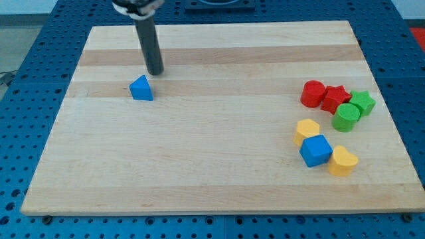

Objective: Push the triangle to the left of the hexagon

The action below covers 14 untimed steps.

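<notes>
A blue triangle block [141, 88] lies on the wooden board at the view's upper left. My tip [155, 72] stands just above and to the right of it, close to it but apart. A yellow hexagon block [307, 130] lies at the view's right, touching the blue cube [315, 150] below it. The triangle is far to the left of the hexagon and higher in the view.
A red cylinder [311, 93], a red star [335, 99], a green star [362, 102] and a green cylinder [346, 117] cluster at the right. A yellow heart-shaped block [342, 160] lies right of the blue cube. The board's right edge [388, 113] is near.
</notes>
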Tool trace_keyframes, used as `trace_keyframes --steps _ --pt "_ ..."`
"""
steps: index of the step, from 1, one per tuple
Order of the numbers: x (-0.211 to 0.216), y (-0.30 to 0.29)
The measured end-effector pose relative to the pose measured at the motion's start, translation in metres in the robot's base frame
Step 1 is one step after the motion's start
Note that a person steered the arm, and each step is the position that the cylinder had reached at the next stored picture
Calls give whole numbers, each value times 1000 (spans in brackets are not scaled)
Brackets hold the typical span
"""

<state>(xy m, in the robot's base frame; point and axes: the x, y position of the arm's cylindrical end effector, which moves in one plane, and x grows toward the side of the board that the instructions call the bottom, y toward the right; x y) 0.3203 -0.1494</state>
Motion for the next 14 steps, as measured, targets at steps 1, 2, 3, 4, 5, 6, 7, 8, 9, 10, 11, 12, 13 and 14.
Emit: trace_keyframes --steps 1,2,3,4,5,6,7,8,9,10,11,12,13,14 --pt "-11 -25" --pt "31 -75" --pt "33 -77" --pt "32 -72" --pt "40 -41" --pt "62 -16" --pt "78 -3" --pt "140 68" --pt "146 75" --pt "145 75" --pt "144 76" --pt "192 147" --pt "192 150" --pt "192 140"
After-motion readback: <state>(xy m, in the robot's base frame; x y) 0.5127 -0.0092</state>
